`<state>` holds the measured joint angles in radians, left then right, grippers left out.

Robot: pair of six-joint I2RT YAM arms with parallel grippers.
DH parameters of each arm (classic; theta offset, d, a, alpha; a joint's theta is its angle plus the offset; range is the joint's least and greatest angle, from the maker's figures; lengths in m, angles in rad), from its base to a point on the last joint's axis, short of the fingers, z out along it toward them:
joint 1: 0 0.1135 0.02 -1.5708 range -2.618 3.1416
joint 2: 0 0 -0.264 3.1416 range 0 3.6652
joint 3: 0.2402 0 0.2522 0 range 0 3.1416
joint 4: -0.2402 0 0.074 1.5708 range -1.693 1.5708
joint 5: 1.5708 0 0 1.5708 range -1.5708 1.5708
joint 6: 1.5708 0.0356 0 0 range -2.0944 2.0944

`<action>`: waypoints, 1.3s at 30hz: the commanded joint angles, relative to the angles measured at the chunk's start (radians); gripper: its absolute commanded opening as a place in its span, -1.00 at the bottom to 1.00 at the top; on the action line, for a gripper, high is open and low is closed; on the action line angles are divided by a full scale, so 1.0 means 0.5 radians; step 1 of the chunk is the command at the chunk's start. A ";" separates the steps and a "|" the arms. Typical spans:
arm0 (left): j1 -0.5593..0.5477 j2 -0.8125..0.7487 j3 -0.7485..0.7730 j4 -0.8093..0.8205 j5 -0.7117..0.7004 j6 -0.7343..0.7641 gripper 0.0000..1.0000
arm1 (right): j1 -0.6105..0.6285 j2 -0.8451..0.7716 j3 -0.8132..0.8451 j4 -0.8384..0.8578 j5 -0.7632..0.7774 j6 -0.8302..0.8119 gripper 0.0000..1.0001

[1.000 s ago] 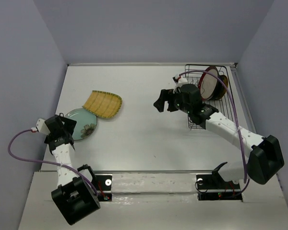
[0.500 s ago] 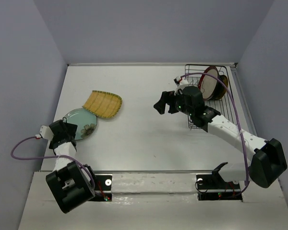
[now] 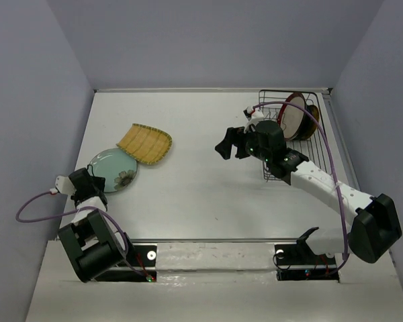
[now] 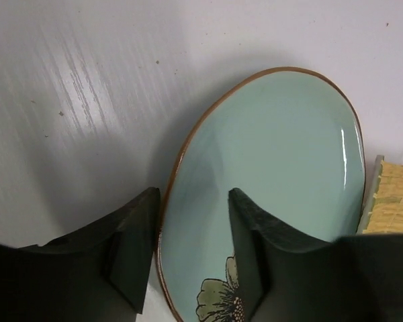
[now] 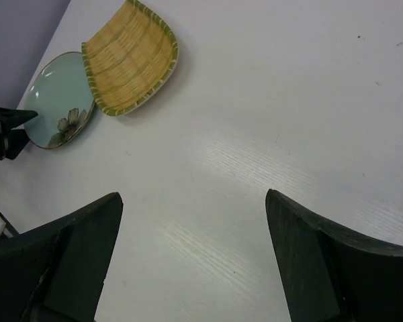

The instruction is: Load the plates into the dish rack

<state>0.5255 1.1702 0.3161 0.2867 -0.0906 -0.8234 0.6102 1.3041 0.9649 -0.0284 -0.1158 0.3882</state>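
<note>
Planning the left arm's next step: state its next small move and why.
Probably close the left pincer on the green plate: its fingers straddle the plate's near rim, a gap showing between them, so the plate isn't gripped yet. Lifting should wait until it is.

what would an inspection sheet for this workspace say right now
surface: white table, bare in the middle
job's things: pale green plate flat at left, yellow ribbed plate against its far edge; dish rack far right holds a red-rimmed plate upright, dark plate behind it
clutter: nothing seen
grippers: left gripper open, fingers astride the pale green plate's rim; right gripper open, holding nothing, above bare table
cables: purple cable loops off each arm
surroundings: plain grey walls on three sides
</note>
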 commanded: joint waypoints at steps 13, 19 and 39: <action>-0.002 -0.471 0.159 -0.300 -0.046 0.131 -0.89 | 0.016 0.018 -0.046 0.204 -0.084 0.043 0.85; -0.002 -0.683 0.316 -0.472 -0.150 0.300 -0.89 | 0.016 0.027 -0.043 0.204 -0.106 0.055 0.86; -0.382 -0.993 0.678 -0.567 0.006 0.285 -0.89 | 0.123 0.337 0.282 0.336 -0.502 0.319 0.91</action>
<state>0.3721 0.7227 0.5114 -0.1326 -0.1368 -0.6434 0.6594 1.4757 1.0225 0.0616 -0.3107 0.5079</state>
